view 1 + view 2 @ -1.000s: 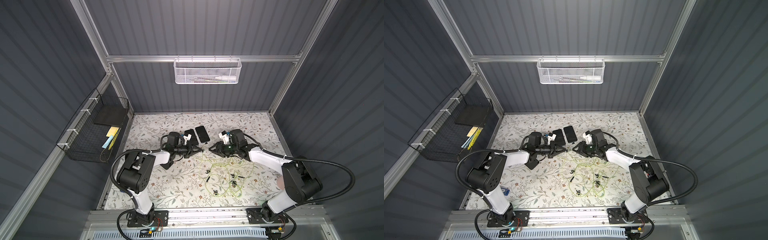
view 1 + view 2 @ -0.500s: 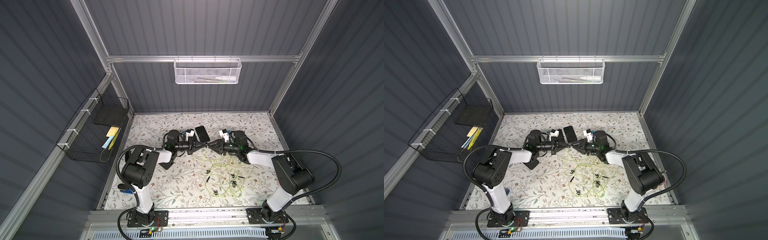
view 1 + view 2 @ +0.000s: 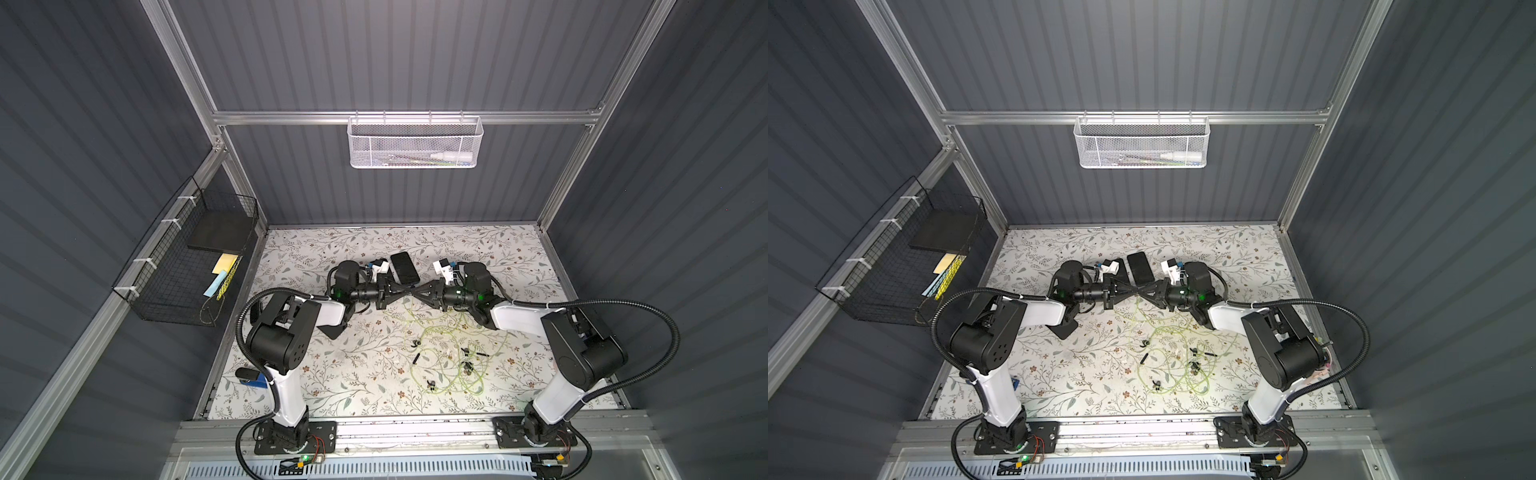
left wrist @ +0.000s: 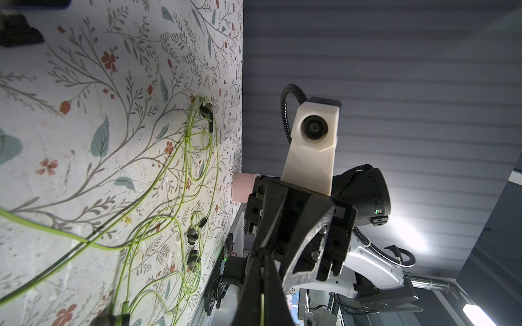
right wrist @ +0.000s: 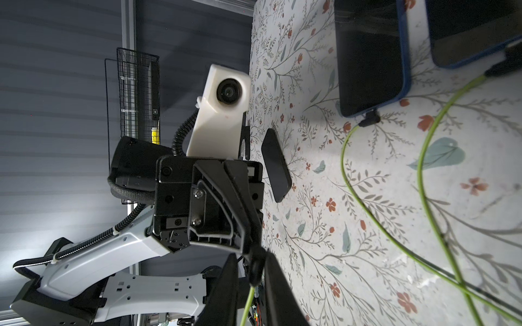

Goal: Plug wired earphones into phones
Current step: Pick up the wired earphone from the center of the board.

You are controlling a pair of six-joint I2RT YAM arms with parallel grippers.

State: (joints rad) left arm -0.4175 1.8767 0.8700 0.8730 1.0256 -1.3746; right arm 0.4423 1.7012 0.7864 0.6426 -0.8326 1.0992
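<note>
Handover: left pincer [image 3: 404, 289] closed on plug [image 5: 255, 268], right pincer [image 3: 419, 291] around it, grip unclear; hazard: early release could drop plug, or trailing cord [image 5: 248, 299] snag tangle [image 3: 449, 365] on table [image 3: 332, 374].

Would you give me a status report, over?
Left gripper shut on earphone cord. Right gripper at same cord, grip unclear. Two phones look plugged in. Tangled earphones nearby.

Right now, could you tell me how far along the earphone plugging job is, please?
Done: two blue-cased phones each have a black plug seated in their edge. In hand: the left end effector is shut on a third green cord by its plug end, with the right end effector jaws either side. Left: the third phone shows no plug.
</note>
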